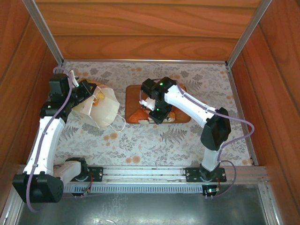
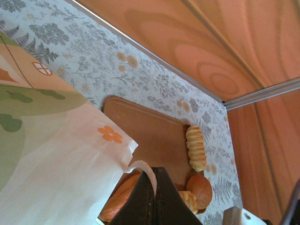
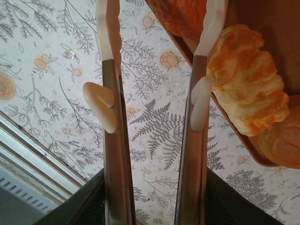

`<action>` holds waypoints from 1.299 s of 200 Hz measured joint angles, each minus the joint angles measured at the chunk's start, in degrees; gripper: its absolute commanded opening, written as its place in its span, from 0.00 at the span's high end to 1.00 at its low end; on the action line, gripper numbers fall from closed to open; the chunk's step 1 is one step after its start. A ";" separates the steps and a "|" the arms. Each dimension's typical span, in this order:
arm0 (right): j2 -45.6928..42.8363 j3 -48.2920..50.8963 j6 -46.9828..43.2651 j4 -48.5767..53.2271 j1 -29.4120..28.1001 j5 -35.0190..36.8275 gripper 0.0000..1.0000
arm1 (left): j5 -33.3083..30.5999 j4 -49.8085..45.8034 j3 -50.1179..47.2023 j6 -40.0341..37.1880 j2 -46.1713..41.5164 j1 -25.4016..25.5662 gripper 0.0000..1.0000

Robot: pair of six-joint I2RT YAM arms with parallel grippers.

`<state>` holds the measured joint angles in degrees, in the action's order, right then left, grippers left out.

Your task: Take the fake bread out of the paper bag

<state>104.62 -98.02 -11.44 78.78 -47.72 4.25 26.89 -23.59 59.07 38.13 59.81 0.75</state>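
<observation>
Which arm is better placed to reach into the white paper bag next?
Right. The right gripper is open and empty at the edge of the flat brown board; the left gripper is shut on the white paper bag, holding it.

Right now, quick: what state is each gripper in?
Left gripper: shut on an edge of the paper bag.
Right gripper: open, holding nothing.

High overhead view, close wrist views, board (image 2: 150, 136) shared

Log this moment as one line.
left gripper: shut on bag edge | right gripper: open, empty, at board edge | bread: several pieces on board
</observation>
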 measured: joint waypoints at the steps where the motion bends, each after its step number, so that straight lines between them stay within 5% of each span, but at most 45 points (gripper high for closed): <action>1: -0.07 0.00 0.00 -0.04 0.00 -0.02 0.51 | 0.00 0.00 0.00 0.00 0.00 0.00 1.00; 55: -6.56 0.46 2.56 -3.61 0.00 -2.49 0.57 | -0.02 -0.07 0.00 -0.66 0.00 0.00 1.00; 108: -15.65 9.90 10.23 -19.96 -3.06 -13.09 0.59 | 0.00 -2.14 0.09 -2.34 -0.24 0.00 1.00; 147: -13.27 12.66 13.84 -30.51 -8.57 -16.04 0.59 | 0.11 -3.30 0.68 -3.23 -0.83 -0.02 1.00; 212: 5.79 2.36 19.19 -38.49 -13.94 -3.13 0.58 | 0.28 -6.45 1.97 -5.16 -1.64 -0.02 1.00; 260: 9.42 -1.49 22.01 -41.33 -15.56 5.42 0.57 | -1.05 -9.73 5.35 -7.78 -2.67 -0.02 1.00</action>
<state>114.04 -99.50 10.57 37.45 -63.29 9.67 25.85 -33.32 64.42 30.35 57.14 0.73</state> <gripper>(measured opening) 0.431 0.045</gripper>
